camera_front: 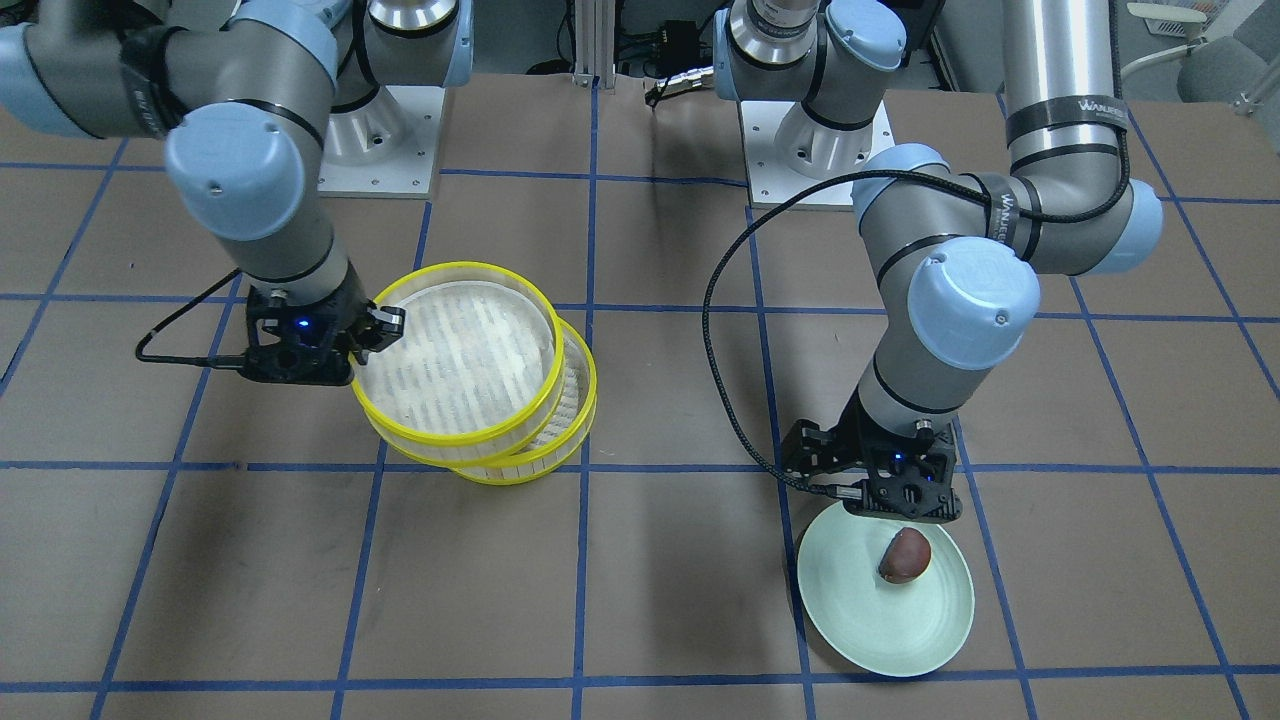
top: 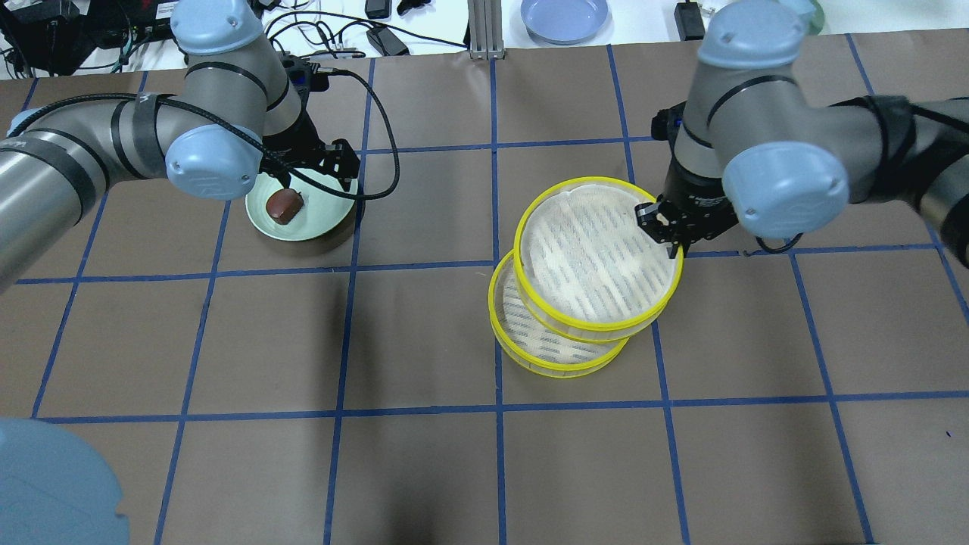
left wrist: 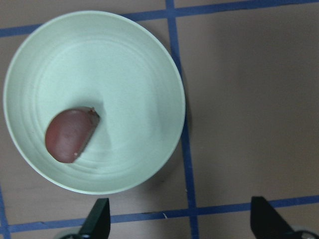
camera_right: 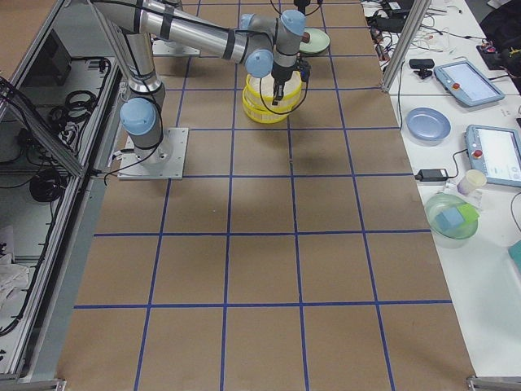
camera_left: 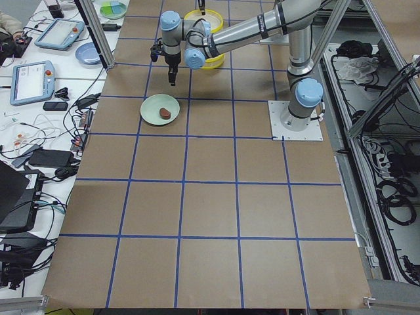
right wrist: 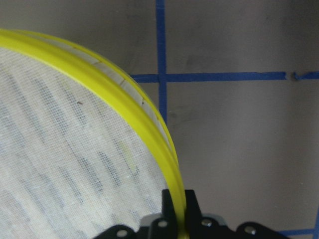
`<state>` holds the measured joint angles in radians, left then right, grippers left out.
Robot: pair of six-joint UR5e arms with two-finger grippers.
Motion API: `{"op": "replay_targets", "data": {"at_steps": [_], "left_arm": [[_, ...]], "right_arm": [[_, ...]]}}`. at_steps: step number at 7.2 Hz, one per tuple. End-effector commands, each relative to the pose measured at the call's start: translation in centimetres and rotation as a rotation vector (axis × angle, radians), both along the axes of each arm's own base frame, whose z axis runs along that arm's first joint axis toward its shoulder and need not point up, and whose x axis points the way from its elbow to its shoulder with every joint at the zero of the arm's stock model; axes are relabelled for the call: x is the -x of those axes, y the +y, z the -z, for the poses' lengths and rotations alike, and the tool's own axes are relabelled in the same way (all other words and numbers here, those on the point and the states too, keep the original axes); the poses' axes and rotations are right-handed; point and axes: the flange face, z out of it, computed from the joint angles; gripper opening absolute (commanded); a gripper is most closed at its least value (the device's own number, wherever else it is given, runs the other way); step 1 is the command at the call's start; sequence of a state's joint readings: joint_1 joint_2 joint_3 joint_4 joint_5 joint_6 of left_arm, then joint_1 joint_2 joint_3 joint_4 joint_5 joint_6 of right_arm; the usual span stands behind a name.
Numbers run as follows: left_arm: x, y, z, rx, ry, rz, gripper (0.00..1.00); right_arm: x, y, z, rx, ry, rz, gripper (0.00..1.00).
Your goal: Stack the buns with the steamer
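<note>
Right gripper (top: 666, 227): clamped on the yellow rim of the upper steamer tray (top: 590, 257). In the wrist view the rim runs straight down between the two fingers (right wrist: 172, 201), one inside the mesh and one outside. That tray sits offset over the lower steamer tray (top: 545, 352) and overlaps most of it; whether they touch, cannot tell.

Left gripper (left wrist: 183, 221): fingers spread wide, nothing between them, hanging over the table just off the plate (left wrist: 124, 74) rim. The brown bun (left wrist: 70, 135) lies flat side down-right on the plate, ahead of the fingertips and off to the side of the left-hand one, well clear of both.

Surface: table (camera_front: 650, 580) covered in brown paper with a blue tape grid.

Room: side bench beyond the table with a blue plate (top: 564, 17), cables and handheld control tablets (camera_left: 33, 82).
</note>
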<state>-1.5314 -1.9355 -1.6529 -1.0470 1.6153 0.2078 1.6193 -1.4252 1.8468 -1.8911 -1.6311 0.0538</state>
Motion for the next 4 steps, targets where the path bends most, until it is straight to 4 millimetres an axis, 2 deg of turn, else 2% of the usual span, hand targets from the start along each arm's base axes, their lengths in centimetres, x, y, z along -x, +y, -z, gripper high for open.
{"op": "replay_targets", "data": {"at_steps": [1,2,4], "left_arm": [[-6.0,-1.1,2.8,-0.08,-0.108,0.277,1.0],[-6.7,-1.4,4.1,-0.094,-0.099,0.278,1.0],[-6.9,-3.2,6.3,-0.012,-0.111,0.279,0.98]], "right_arm": [[-1.7,1.2,2.7,0.006,0.004,-0.021,0.0],[-1.7,1.2,3.1,-0.002,0.004,-0.023,0.0],[-2.0,1.2,3.7,-0.016,-0.002,-0.025,0.0]]}}
